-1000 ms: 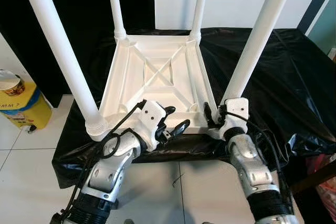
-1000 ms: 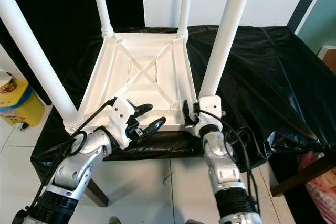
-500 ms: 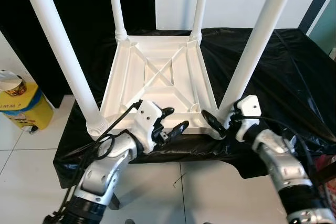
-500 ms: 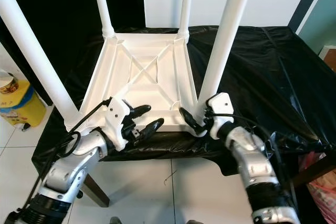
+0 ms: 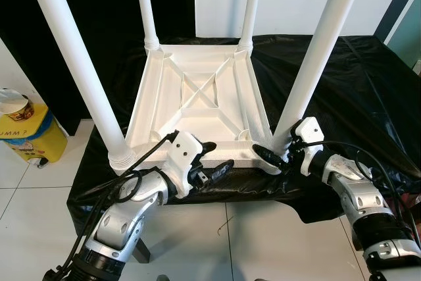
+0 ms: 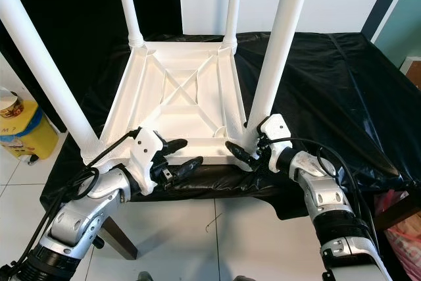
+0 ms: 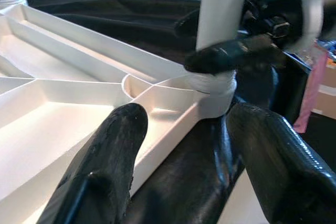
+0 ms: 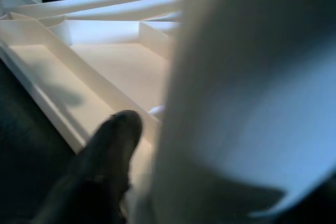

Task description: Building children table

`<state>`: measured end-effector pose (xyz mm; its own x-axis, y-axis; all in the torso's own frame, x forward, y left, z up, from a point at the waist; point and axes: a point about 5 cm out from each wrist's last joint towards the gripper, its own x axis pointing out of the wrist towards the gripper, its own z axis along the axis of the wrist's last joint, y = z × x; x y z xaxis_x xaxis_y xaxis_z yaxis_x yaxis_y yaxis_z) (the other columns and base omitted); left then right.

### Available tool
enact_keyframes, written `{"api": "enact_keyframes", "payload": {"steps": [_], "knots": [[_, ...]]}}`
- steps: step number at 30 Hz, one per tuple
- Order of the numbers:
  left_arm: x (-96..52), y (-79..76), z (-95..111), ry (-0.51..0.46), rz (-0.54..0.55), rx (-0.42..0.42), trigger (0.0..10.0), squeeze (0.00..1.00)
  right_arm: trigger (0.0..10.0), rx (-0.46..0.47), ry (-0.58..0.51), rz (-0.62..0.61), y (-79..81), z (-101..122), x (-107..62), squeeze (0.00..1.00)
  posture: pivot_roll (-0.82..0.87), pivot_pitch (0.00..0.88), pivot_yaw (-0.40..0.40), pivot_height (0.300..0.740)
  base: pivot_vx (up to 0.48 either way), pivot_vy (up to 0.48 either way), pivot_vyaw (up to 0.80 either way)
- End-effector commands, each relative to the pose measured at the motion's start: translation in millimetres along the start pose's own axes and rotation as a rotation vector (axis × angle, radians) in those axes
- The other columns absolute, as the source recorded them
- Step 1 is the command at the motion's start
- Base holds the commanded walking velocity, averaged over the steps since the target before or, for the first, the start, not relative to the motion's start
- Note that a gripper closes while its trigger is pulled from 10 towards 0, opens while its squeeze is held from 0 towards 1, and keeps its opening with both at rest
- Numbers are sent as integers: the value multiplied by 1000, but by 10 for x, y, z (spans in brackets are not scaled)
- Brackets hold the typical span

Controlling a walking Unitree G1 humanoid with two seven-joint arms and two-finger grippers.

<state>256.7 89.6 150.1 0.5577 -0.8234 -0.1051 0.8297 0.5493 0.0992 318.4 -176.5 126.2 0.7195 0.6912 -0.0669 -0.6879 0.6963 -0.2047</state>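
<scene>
At near edge of upturned table (image 5: 197, 100): right gripper (image 5: 276, 156) clamped on corner leg (image 5: 316, 54) for seating, left gripper (image 5: 214, 162) spread wide astride rim.

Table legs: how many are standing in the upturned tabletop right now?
4. Near-left leg and near-right leg at the front corners, far-left leg and far-right leg at the back. The right hand is at the near-right leg's base.
</scene>
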Motion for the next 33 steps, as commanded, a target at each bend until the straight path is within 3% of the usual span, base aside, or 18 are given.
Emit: {"api": "enact_keyframes", "payload": {"steps": [1,9,10,11,25,33], "knots": [[-19,-118,0,13,-217,0,10000,0,0,-12,11,28,24,-19,20,0,-29,0,-10,740,0,0,0],[-31,-96,-8,24,-205,18,10000,0,0,4,12,-6,-12,-78,-17,0,-33,0,-5,740,0,0,0],[-28,-97,-11,24,-201,23,10000,0,9451,17,6,-24,-17,-89,-29,0,-36,0,-7,740,0,0,0],[-25,-98,-10,21,-192,27,10000,0,10000,32,-2,-47,-22,-97,-39,0,-36,0,-9,740,0,0,0],[-58,-30,12,0,-116,23,10000,0,10000,83,-37,-316,50,-145,-61,0,-32,0,-29,740,0,0,0],[-47,-63,9,-8,-114,20,10000,0,10000,121,-26,-434,214,-197,-29,0,-29,0,-34,740,0,0,0]]}}
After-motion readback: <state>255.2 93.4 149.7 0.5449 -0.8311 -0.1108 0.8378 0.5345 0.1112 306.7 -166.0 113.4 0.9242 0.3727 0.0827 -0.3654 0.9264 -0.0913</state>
